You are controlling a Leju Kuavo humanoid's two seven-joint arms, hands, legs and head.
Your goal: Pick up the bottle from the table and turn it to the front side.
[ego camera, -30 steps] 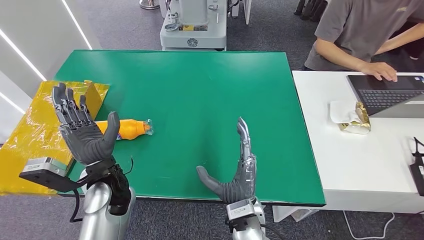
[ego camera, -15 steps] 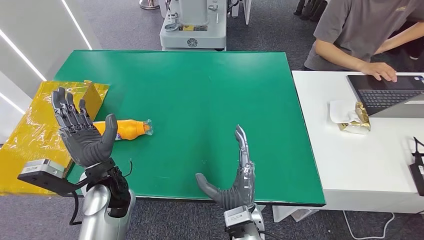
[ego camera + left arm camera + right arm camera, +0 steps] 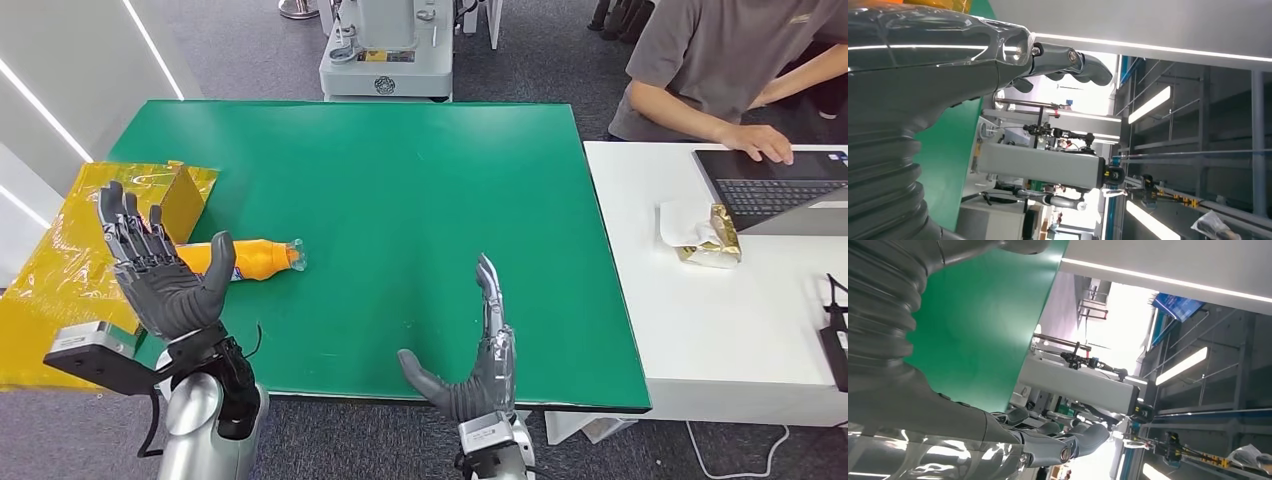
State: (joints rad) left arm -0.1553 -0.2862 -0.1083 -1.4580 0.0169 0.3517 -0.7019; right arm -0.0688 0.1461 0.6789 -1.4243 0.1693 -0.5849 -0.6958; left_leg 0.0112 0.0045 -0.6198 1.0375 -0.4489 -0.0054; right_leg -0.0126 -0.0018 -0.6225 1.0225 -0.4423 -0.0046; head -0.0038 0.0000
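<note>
An orange bottle [image 3: 250,258] lies on its side near the left edge of the green table [image 3: 400,190], its cap end pointing right. My left hand [image 3: 160,268] is raised in front of the bottle's left part, fingers spread, palm toward me, holding nothing. My right hand [image 3: 475,355] stands edge-on at the table's near edge, fingers straight up, thumb out to the left, empty. In the left wrist view the left hand [image 3: 948,55] shows fingers extended; in the right wrist view the right hand [image 3: 998,440] does too.
A yellow plastic sheet [image 3: 60,260] with a small cardboard box [image 3: 185,195] lies on the table's left side. A white desk [image 3: 720,300] on the right holds a laptop [image 3: 770,185] and a wrapped packet [image 3: 710,240]; a person [image 3: 730,70] sits there typing. A grey machine [image 3: 385,55] stands beyond the table.
Both arms have dropped slightly toward me. The left hand shifted a little lower and left; the right hand sank toward the table's near edge. The bottle has not moved.
</note>
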